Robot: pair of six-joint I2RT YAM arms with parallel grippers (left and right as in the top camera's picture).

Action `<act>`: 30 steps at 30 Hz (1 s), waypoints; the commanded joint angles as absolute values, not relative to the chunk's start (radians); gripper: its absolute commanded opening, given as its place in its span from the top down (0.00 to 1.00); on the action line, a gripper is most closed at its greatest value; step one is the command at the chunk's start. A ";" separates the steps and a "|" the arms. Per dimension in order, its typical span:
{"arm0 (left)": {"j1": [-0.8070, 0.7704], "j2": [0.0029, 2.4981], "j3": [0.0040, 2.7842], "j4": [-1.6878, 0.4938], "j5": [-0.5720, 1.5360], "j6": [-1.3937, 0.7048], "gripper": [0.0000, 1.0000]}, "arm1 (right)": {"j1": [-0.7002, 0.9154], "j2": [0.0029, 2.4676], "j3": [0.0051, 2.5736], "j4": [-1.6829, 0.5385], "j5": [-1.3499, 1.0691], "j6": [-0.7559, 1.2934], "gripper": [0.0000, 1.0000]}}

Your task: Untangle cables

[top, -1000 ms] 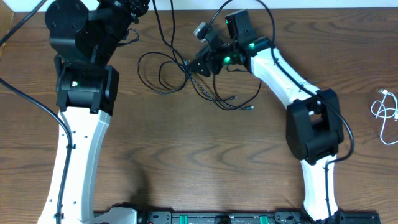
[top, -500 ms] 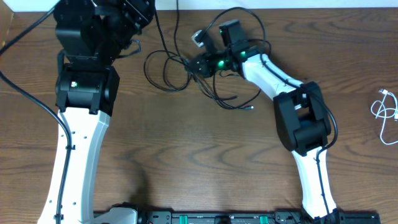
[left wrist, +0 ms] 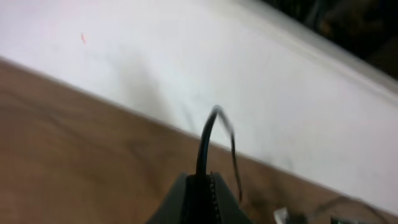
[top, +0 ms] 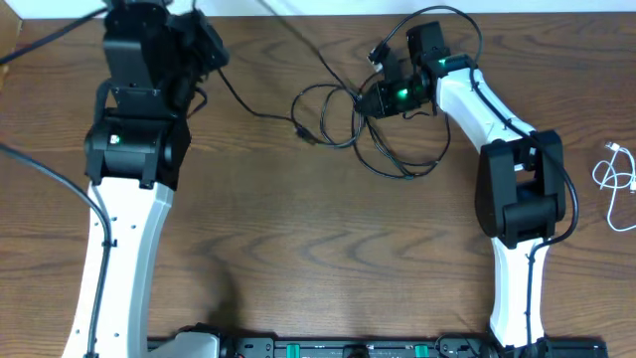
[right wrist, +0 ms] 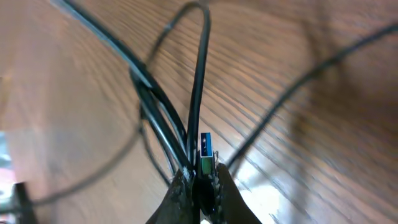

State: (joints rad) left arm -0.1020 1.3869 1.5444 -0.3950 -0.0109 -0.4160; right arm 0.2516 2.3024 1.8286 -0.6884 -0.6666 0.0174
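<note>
1. The right gripper (right wrist: 200, 182) is pinched tight on a bundle of black cords (right wrist: 163, 134), and a blue-tongued USB plug (right wrist: 206, 148) stands up right at the fingertips
2. Seen from overhead, the tangle of loops (top: 393, 149) spills from that claw toward 6 o'clock. It is a few thin black rings crossing one another on the wooden table (top: 298, 249), just beside the fingers
3. The left gripper (left wrist: 199, 188) is closed on a single black cable (left wrist: 205, 134) that arches up out of its tips. The wrist view is blurred, so I can't tell how deep the bite goes
4. From the left claw that strand heads toward 4 o'clock and runs fairly straight across the table to its plug end at the tangle's 9 o'clock side. Its long axis therefore lies roughly 10-to-4
5. The right arm sits nearest the knot, while the left holds its strand well apart from it. To my eye the next pull turns on that 10-to-4 line: the left would draw toward 10 o'clock while the right anchors. The risk is that the whole clump drags along instead of slipping free
6. A white cable (top: 618, 179) lies coiled at the far 3 o'clock edge, well apart from both claws
</note>
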 commanded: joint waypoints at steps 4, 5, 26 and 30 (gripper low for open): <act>-0.101 1.297 1.557 -0.360 -0.270 -0.305 0.93 | 0.226 2.274 1.831 -0.738 -0.434 0.056 0.99; -0.101 1.295 1.557 -0.380 -0.298 -0.303 0.93 | 0.216 2.273 1.831 -0.742 -0.430 0.056 0.99; -0.080 1.604 1.557 -0.960 -0.013 -0.202 0.57 | 0.151 2.229 1.831 -0.925 -0.424 -0.043 0.95; -0.080 1.634 1.557 -0.886 0.310 -0.025 0.51 | 0.152 2.229 1.831 -0.929 -0.424 -0.043 0.95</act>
State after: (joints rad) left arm -0.0849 1.6211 1.5455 -0.9207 0.0235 -0.1860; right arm 0.1463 2.2486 1.8294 -0.9253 -0.4286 -0.0235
